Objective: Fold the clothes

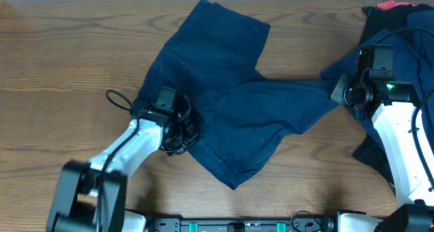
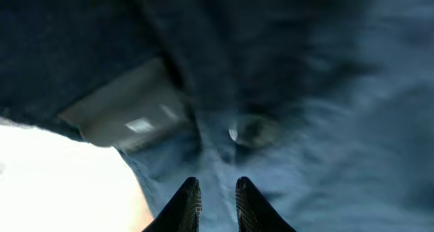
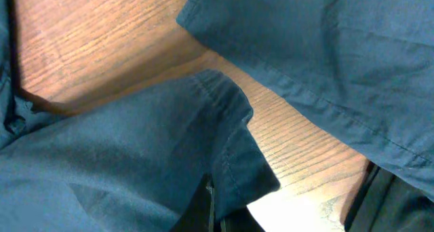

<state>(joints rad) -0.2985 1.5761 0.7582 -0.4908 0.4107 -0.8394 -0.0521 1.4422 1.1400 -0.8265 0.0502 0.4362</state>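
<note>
The navy-blue shorts (image 1: 230, 96) lie spread and wrinkled across the middle of the table. My left gripper (image 1: 183, 133) sits at their left waist edge. In the left wrist view its fingers (image 2: 217, 191) are nearly together with a fold of the shorts (image 2: 305, 89) between them, near a button (image 2: 249, 130) and a grey label (image 2: 129, 117). My right gripper (image 1: 337, 89) is at the tip of the right leg. In the right wrist view it (image 3: 211, 205) is shut on the hem of the shorts (image 3: 135, 150).
A heap of dark navy and black clothes (image 1: 407, 28) with a red piece (image 1: 392, 5) lies at the far right, under and behind my right arm. Another navy cloth (image 3: 339, 55) lies just beyond the held hem. Bare wooden table (image 1: 61, 69) shows at the left.
</note>
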